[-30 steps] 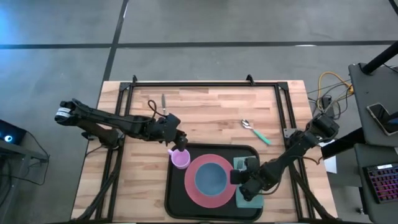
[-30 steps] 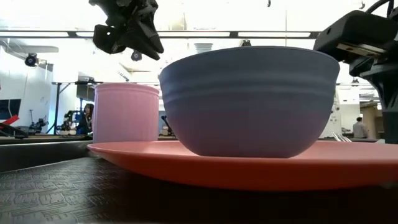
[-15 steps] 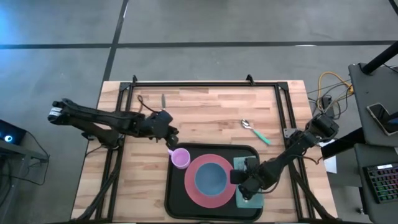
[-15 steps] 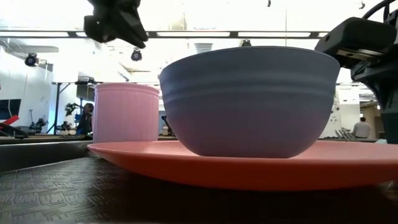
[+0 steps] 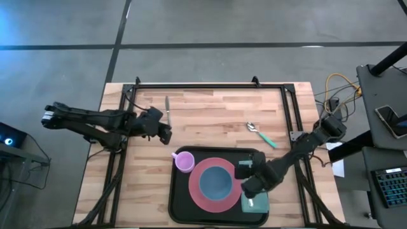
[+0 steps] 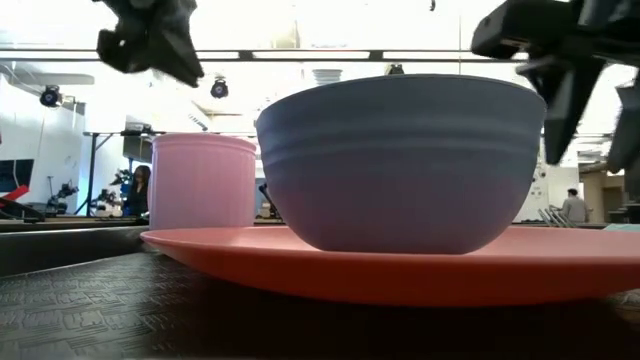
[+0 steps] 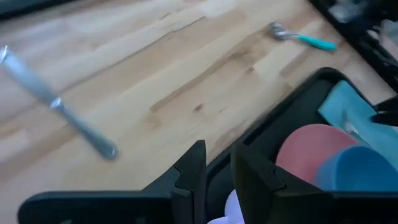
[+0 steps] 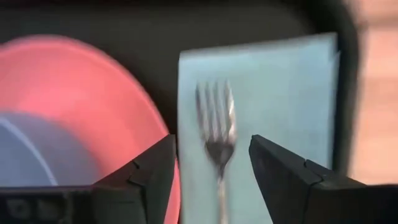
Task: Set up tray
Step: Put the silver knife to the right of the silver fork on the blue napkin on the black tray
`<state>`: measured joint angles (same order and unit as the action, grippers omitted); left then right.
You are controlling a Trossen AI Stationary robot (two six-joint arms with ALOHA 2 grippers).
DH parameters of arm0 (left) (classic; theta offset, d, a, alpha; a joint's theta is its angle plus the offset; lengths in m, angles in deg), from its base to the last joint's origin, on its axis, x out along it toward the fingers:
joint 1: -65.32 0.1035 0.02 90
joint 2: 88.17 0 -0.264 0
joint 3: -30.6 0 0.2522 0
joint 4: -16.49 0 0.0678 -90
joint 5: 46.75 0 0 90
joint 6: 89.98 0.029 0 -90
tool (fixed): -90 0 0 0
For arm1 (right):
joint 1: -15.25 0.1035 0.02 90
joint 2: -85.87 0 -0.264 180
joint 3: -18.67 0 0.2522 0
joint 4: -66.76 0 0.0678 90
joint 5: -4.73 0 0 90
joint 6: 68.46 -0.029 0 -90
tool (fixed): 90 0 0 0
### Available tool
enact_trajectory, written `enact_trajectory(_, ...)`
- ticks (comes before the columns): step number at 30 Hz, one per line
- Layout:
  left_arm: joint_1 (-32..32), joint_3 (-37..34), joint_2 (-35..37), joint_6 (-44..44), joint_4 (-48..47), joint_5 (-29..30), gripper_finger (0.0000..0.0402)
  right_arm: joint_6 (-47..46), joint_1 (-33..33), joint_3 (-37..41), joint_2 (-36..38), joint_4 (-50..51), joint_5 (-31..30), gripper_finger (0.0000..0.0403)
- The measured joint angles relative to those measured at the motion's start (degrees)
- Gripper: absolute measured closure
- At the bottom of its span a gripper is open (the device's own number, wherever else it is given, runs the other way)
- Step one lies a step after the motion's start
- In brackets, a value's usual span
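Left hand (image 5: 166, 135) withdrawn — beside tray (image 5: 181, 203).

So the tray (image 5: 179, 202) is a big black rectangle with rounded corners and a low raised rim, sitting flat on the wooden worktop (image 5: 210, 117) toward its near edge. It's carrying a pink cup (image 5: 184, 161), a pink plate (image 5: 198, 191) with a blue bowl (image 5: 217, 182), and a teal napkin (image 5: 259, 203) with a fork (image 8: 217, 140).
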<state>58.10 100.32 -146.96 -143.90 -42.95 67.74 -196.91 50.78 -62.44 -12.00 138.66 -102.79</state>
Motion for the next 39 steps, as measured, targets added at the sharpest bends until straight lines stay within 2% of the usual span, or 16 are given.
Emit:
enact_trajectory(3, 1.16, -3.33, -0.13, -6.15, 0.38, -0.11, 0.0345, 3.69, -1.72, -3.06, 0.04, 5.48, -1.81, 0.0205)
enact_trajectory(7, 1.50, -8.86, -0.49, -14.15, 4.32, -0.42, 0.0345, 14.97, -5.20, -5.82, 0.48, 6.00, -2.42, 0.0206)
enact_trajectory(10, 1.48, -12.26, -0.21, -15.29, 8.23, -0.60, 0.0345, 19.84, -7.91, -7.22, 0.67, 5.93, -2.49, 0.0209)
enact_trajectory(13, 1.50, -13.78, 0.08, -15.69, 7.68, 0.09, 0.0345, 24.37, -10.65, -7.54, 1.61, 5.46, -3.14, 0.0209)
enact_trajectory(17, 2.45, -14.64, -0.05, -17.55, 5.74, 6.36, 0.0345, 32.81, -15.39, -6.38, 2.91, 3.91, -3.17, 0.0209)
enact_trajectory(20, 5.41, -15.30, -0.10, -18.20, 6.00, 7.43, 0.0340, 37.76, -19.52, -5.95, 3.11, 3.61, -1.74, 0.0209)
enact_trajectory(23, 9.07, -16.04, -0.10, -17.99, 6.15, 7.57, 0.0318, 43.77, -23.12, -5.81, 3.30, 2.09, 0.29, 0.0209)
enact_trajectory(28, 15.12, -17.39, -0.14, -17.84, 6.24, 5.85, 0.0258, 52.25, -26.63, -6.27, 3.37, -1.26, 1.07, 0.0209)
enact_trajectory(33, 19.35, -19.14, -1.23, -17.82, 8.24, 2.96, 0.0211, 53.47, -28.59, -6.20, 3.39, -1.76, 1.03, 0.0209)
enact_trajectory(39, 22.81, -20.85, -6.65, -18.61, 18.93, -1.33, 0.0190, 54.26, -28.65, -6.12, 3.40, -1.78, 1.06, 0.0209)
